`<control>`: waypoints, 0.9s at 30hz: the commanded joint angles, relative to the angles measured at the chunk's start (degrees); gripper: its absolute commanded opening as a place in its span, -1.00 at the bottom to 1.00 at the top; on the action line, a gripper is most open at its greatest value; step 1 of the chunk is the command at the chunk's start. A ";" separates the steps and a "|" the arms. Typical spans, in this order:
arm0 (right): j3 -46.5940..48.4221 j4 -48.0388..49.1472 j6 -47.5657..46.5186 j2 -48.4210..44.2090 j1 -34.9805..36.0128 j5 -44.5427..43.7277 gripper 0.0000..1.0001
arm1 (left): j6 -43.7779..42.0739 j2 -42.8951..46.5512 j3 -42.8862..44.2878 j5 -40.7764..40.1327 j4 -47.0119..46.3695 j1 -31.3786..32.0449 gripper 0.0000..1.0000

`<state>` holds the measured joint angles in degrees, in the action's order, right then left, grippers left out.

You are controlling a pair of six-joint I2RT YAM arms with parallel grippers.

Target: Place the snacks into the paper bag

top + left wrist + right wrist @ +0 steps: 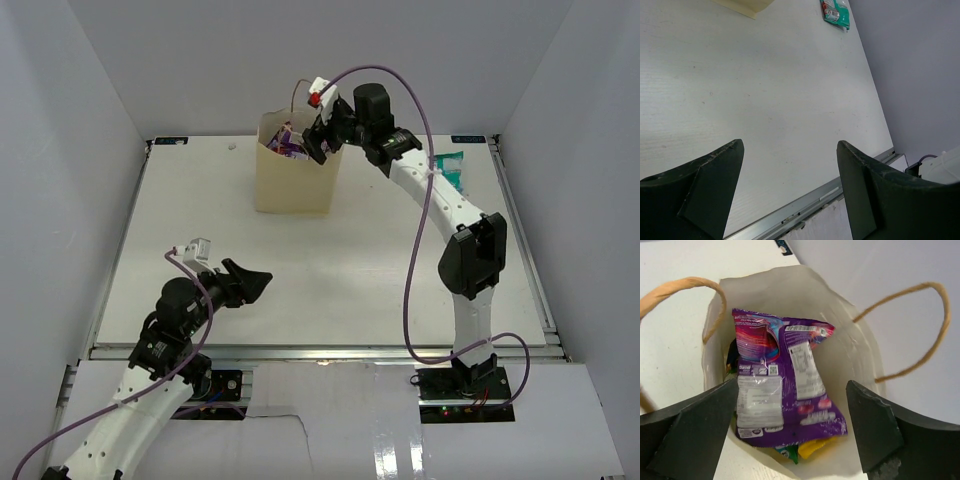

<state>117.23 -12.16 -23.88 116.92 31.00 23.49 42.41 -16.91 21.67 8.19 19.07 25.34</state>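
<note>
At the far middle of the white table (330,260) stands the paper bag (293,185), upright, mouth open. The right gripper (318,140) hangs directly over that mouth with its jaws spread wide and nothing between them. Seen from the right wrist, a purple chip bag (785,385) lies inside the paper bag, face down, resting on other snacks; a yellow packet (815,446) and a green packet (790,455) peek out beneath it. Two brown loop handles (920,330) arch on either side. A teal pouch (450,165) lies flat on the table at the far right, apart from the bag. Near the front left, the left gripper (258,285) hovers above bare table, jaws wide apart, empty.
</note>
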 commanded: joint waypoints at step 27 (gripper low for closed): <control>1.33 -9.37 24.14 17.89 -37.68 -19.10 0.83 | 3.28 -6.21 -0.40 0.87 -4.30 -0.03 0.71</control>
<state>112.79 -22.87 -0.19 134.67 -7.92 0.89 43.83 -24.14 21.67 9.43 16.21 25.34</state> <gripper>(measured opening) 0.909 0.853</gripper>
